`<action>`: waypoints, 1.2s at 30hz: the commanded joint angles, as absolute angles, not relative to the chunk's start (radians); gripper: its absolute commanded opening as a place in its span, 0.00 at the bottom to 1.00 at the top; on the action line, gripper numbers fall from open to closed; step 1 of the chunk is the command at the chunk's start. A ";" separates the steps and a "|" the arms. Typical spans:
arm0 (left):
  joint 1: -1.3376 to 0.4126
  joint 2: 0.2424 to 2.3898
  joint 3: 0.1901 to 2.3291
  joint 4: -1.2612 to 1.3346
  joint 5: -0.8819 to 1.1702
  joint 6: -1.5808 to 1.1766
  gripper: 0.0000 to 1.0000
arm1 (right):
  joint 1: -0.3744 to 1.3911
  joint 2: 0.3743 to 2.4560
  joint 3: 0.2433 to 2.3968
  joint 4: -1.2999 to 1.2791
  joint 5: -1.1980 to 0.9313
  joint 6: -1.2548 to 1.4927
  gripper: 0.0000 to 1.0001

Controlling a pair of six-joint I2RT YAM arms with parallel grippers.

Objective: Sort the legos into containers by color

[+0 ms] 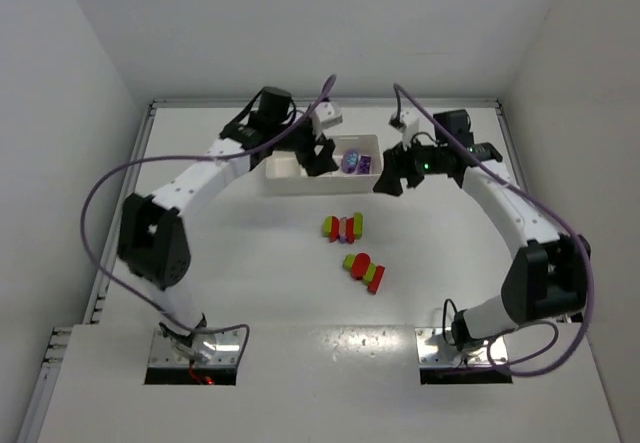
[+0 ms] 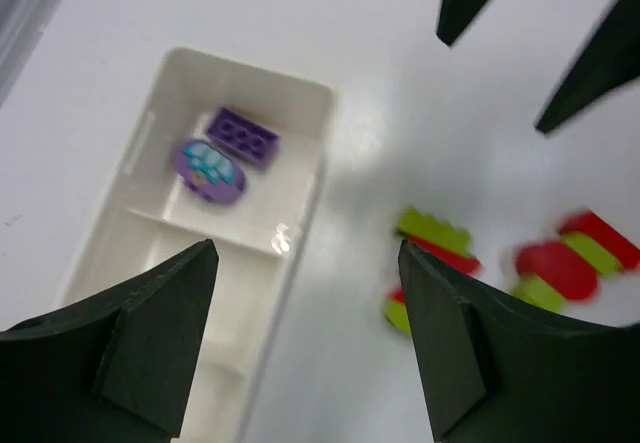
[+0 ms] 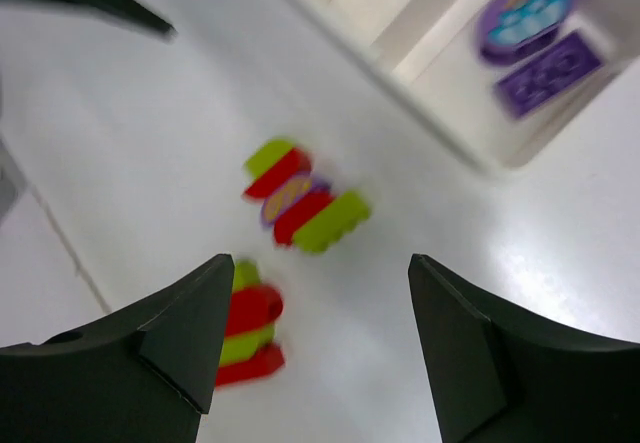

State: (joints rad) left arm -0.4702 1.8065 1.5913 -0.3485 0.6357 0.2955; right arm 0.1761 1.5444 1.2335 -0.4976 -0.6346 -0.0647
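Nearest the arm bases, a lego cluster [image 1: 364, 270] of red and yellow-green pieces stuck together is lying on the white worktop [image 1: 250, 283], untouched. Just beyond it a second cluster [image 1: 343, 227] is lying, red and yellow-green bricks with a bit of purple showing in its middle in the right wrist view. The two clusters are sitting near each other but apart, both outside the tray.

Farther back, the white tray [image 1: 285, 176] is lying crosswise, thin dividers splitting it into three compartments. Its right-end compartment is holding a purple brick [image 2: 242, 135] and a purple oval piece [image 2: 208, 170] printed with a pale blue flower, lying side by side.

The left fingers [image 1: 322, 156] are hanging over the tray's middle part, spread apart and gripping nothing. The left arm's wrist is covering part of the tray in the top view. The right fingers [image 1: 392, 178] are hovering just off the tray's right end over bare worktop, likewise released with nothing between them. The two pairs are flanking the purple compartment and crowding close together, so that the dark tips of each are poking into a corner of the other's wrist view.

Purple cables [image 1: 100, 213] are arching from both arms, and white walls are closing in the worktop behind and at the sides
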 commanded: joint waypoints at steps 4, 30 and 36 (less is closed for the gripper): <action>-0.517 1.548 1.217 -0.534 0.753 0.653 0.77 | 0.193 1.408 1.028 -0.868 -0.724 -0.486 0.72; -0.857 1.810 1.167 -0.327 0.675 0.923 0.61 | -0.161 1.247 0.991 -0.879 -0.472 -0.209 0.72; -0.867 1.858 1.203 -0.336 0.675 0.933 0.61 | -0.198 1.267 1.037 -0.922 -0.517 -0.209 0.72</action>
State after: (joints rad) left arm -0.8562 1.8400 1.1736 -0.3553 0.6460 0.8913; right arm -0.1879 1.2640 0.9897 -0.8883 -0.4786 -0.2234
